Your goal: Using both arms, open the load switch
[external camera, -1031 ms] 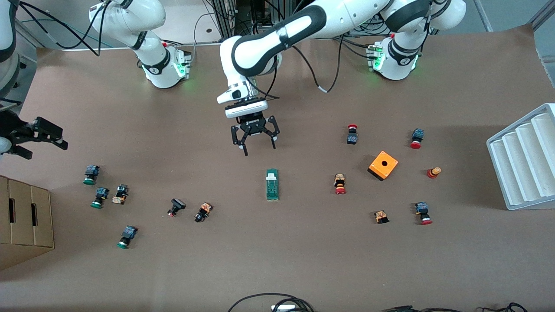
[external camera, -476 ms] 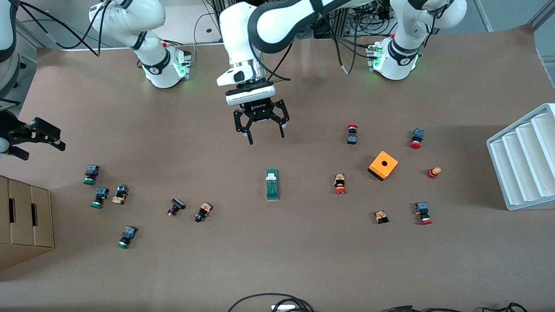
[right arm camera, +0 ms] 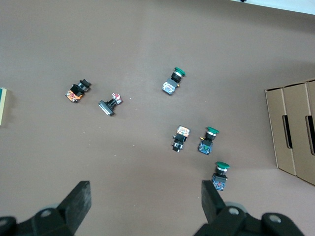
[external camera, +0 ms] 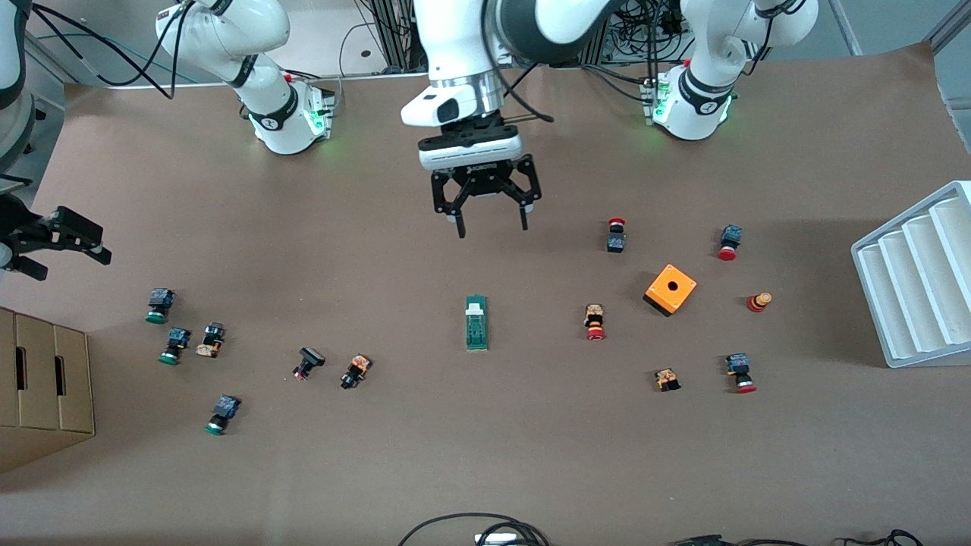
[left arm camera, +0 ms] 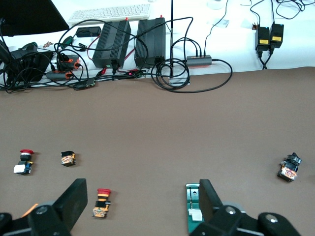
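While both pincers stand apart, left pincer [external camera: 491, 220] should drop squarely over the mid-table switch [external camera: 476, 322], right pincer [external camera: 64, 241] waiting at the table's edge.

Brown paper-covered table [external camera: 485, 455]. Cardboard box [external camera: 42, 387] at the right arm's end, white ribbed tray [external camera: 914, 277] at the left arm's end. Black power bricks [left arm camera: 133, 42], keyboard [left arm camera: 108, 14] and cable tangle on a white bench off the table's near edge.
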`<action>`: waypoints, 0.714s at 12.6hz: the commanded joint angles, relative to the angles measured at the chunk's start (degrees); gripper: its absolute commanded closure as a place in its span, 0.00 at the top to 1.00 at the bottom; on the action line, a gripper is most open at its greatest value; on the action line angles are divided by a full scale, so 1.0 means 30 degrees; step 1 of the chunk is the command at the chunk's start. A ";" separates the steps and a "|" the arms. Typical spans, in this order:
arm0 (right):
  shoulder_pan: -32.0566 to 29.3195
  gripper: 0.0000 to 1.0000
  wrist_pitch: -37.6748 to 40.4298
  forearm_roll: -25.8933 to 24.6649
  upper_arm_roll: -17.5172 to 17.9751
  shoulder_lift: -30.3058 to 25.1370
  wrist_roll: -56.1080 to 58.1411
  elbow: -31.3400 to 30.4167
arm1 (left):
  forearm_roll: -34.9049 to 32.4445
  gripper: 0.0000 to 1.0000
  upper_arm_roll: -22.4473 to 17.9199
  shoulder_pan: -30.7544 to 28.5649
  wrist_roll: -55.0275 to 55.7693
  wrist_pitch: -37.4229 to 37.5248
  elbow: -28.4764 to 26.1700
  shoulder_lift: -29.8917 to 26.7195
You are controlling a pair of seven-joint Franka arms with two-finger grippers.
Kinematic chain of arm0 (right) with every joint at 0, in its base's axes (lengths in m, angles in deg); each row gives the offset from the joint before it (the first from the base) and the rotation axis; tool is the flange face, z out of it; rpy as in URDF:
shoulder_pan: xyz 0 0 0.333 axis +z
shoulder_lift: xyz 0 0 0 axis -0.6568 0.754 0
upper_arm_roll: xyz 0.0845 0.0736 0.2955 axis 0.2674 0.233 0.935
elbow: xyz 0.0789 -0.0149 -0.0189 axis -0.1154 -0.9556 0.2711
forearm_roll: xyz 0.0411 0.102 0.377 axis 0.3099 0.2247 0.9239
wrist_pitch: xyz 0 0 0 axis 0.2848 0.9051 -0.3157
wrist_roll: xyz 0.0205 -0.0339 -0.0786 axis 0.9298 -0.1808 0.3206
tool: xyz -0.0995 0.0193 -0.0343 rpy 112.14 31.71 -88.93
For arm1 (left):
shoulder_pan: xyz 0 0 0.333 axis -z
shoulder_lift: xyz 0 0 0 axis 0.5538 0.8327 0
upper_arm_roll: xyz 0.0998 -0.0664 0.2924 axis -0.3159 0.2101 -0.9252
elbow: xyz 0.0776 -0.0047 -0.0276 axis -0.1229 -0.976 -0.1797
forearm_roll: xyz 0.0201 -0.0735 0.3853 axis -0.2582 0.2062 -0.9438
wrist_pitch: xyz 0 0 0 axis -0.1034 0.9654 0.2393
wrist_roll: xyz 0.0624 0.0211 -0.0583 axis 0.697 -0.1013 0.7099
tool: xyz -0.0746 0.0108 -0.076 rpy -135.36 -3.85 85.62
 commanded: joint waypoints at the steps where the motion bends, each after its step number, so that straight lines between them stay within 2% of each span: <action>1: -0.0084 1.00 -0.0251 -0.0542 0.0103 0.0167 0.0110 0.0010 | 0.2223 1.00 0.0150 -0.1374 -0.2748 -0.0192 -0.0058 -0.1390; 4: -0.0083 1.00 -0.0252 -0.0571 0.0103 0.0285 0.0110 0.0331 | 0.4889 1.00 -0.0259 -0.2664 -0.5709 -0.0192 0.0321 -0.2359; 9: -0.0084 1.00 -0.0281 -0.0572 0.0103 0.0491 0.0140 0.0451 | 0.9195 1.00 -0.3069 -0.3308 -0.9432 0.0158 0.0704 -0.3765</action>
